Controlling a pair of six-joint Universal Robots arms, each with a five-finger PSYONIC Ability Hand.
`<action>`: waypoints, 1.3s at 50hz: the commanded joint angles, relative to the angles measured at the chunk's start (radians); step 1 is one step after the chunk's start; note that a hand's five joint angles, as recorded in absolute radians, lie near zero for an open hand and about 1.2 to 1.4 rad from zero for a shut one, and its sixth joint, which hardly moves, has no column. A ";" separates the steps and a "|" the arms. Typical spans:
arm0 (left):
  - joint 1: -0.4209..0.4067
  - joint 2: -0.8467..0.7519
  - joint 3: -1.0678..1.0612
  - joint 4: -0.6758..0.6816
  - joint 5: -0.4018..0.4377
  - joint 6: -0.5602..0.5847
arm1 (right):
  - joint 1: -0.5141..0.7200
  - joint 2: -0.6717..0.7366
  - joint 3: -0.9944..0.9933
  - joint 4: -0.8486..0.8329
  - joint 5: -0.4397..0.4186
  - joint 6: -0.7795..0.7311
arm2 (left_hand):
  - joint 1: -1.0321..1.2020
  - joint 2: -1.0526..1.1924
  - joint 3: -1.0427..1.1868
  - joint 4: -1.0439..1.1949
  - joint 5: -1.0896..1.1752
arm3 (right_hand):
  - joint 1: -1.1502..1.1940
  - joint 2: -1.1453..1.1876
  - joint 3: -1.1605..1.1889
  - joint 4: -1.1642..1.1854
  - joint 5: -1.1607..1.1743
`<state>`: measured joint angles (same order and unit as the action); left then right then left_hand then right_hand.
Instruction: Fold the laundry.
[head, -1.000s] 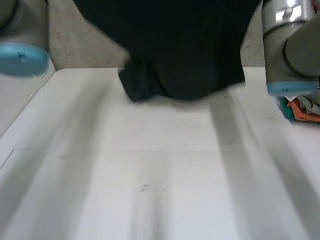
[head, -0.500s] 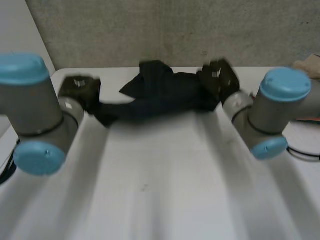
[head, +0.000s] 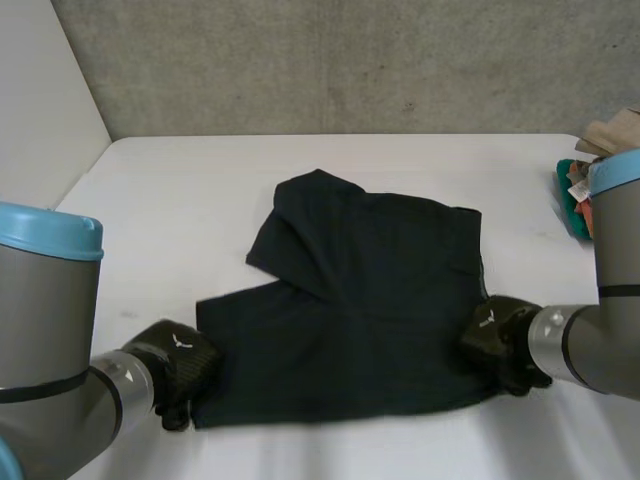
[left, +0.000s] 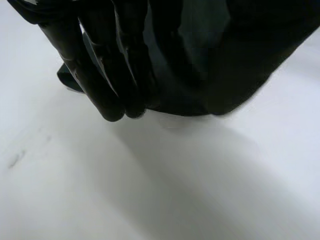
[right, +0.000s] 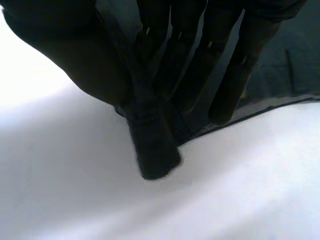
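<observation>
A dark shirt (head: 365, 310) lies spread on the worktop (head: 180, 200). The left robot hand (head: 180, 365) is clamped on its near left corner. The right robot hand (head: 500, 345) pinches its near right corner between thumb and fingers.

Robot test cell, laboratory type. You face a plain white tabletop (head: 180, 190) backed by a rough, bare grey wall (head: 350, 60), with a white side panel (head: 40, 110) closing off its left. Two grey arms with light-blue caps, the left arm (head: 45, 330) and the right arm (head: 610, 300), reach in from the near side. One dark garment (head: 360, 310) lies spread on the tabletop, and a heap of coloured cloths (head: 575, 190) sits at its right edge.
</observation>
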<state>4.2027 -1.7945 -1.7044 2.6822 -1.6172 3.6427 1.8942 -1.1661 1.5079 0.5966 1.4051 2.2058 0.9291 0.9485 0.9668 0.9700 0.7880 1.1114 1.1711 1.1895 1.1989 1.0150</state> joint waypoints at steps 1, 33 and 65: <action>-0.007 0.006 0.092 0.097 0.020 0.002 | -0.009 0.011 0.055 -0.144 -0.023 0.028 | -0.755 -0.774 -0.792 -0.795 -0.788 | 0.285 0.225 0.207 0.197 0.207; 0.053 -0.786 0.980 0.211 0.214 0.135 | 0.031 -0.004 0.187 -0.459 -0.011 0.166 | -0.290 -0.309 -0.328 -0.331 -0.323 | 0.285 0.225 0.207 0.197 0.207; 0.042 -0.847 1.106 0.208 -0.267 0.303 | 0.022 -0.058 0.207 -0.480 -0.015 0.195 | 0.467 0.448 0.429 0.426 0.434 | 0.285 0.225 0.207 0.197 0.207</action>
<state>4.2286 -2.6605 -0.6073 2.8885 -1.6209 3.9112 1.9077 -1.2196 1.7108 0.1165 1.3907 2.4028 1.1333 1.1937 1.1877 1.1934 0.9883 1.1114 1.1711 1.1895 1.1989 1.0190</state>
